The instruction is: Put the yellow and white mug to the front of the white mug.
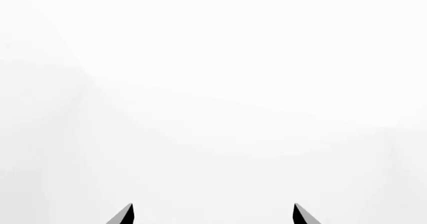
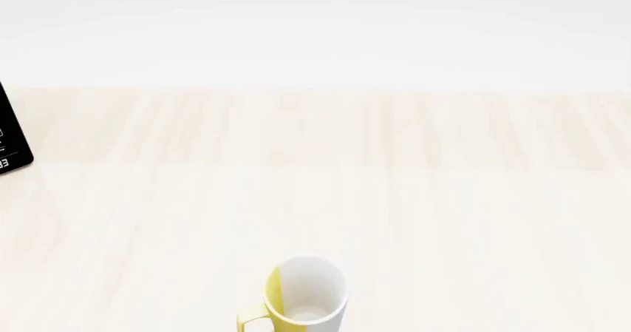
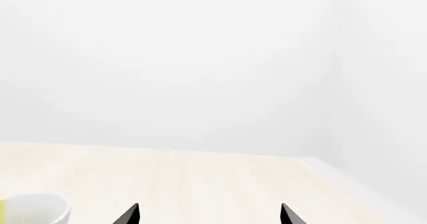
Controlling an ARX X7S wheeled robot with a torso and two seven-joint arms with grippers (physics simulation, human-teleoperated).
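Observation:
The yellow and white mug (image 2: 301, 295) stands upright on the pale wood table (image 2: 394, 199) at the near edge of the head view, its yellow handle toward the near left. Its rim also shows in the right wrist view (image 3: 33, 209), beside and apart from my right gripper (image 3: 210, 215), which is open and empty above the table. My left gripper (image 1: 213, 215) is open and empty, facing only blank white. The white mug is out of view. Neither arm shows in the head view.
A black device (image 2: 12, 136) with white markings lies at the table's far left edge. A white wall stands behind the table. The table's far right corner shows in the right wrist view (image 3: 313, 161).

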